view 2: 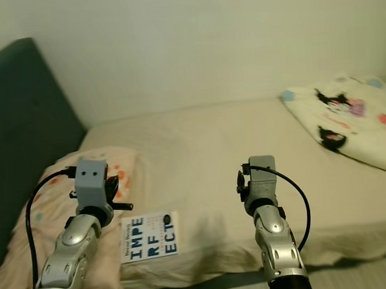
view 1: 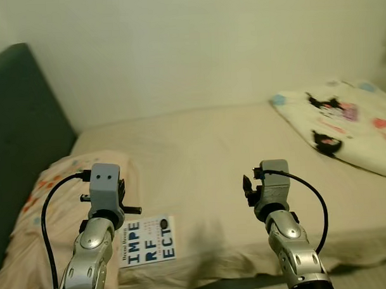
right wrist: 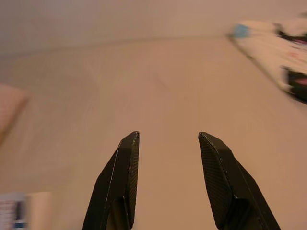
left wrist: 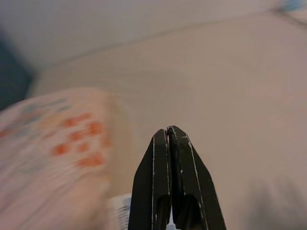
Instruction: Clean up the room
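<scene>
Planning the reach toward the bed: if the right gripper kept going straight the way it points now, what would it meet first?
Probably the bare beige mattress. The right gripper, jaws open, points over open sheet; the patterned blanket lies off to one side and the wall beyond. Depth is hard to judge.

The patterned blanket [view 1: 344, 123] runs off the right edge; the pillow [left wrist: 53, 143] is blurred, and the book [right wrist: 13, 211] is cut off
</scene>
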### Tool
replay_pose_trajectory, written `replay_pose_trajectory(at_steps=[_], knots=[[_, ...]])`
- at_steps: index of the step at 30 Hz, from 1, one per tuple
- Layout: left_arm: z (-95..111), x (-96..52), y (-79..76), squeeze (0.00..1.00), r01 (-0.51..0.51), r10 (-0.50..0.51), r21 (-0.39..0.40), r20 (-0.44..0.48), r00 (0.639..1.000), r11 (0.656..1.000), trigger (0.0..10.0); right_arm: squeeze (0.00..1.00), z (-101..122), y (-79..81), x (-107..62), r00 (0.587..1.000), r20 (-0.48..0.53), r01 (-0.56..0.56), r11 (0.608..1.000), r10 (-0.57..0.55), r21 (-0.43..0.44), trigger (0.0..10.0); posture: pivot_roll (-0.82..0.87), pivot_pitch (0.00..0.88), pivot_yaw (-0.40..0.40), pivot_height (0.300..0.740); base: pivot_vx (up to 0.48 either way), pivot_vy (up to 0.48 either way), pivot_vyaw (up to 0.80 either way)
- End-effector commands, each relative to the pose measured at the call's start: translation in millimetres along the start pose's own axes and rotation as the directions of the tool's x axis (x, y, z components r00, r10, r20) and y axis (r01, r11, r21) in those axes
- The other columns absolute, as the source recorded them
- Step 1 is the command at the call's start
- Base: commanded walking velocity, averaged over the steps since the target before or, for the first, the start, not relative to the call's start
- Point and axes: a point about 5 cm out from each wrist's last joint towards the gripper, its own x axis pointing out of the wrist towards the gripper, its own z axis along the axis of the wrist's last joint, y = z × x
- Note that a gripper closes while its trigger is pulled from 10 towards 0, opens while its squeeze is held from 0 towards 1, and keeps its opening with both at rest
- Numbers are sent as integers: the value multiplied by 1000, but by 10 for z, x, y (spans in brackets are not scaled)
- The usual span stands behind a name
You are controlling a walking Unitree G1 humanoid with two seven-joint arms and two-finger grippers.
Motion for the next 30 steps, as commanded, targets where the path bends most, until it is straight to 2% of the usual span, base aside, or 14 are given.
replay_pose_trajectory(at_steps=[1,17,30], knots=[[-50,-13,30,0,-9,9,2,-18,1000,1000,10000,0,-7,8,-9,1000,-7,0,1000,0,8,10000,-94,46,30,732,0,0,0],[-42,-36,25,0,-16,15,-13,-10,1000,1000,10000,0,-5,19,-3,1000,-24,-13,1000,14,7,10000,-94,51,21,732,0,0,0],[-38,-30,19,0,-12,12,-9,-11,1000,1000,10000,0,-21,8,-17,999,-35,-7,1000,7,19,10000,-93,50,21,732,0,-400,0]])
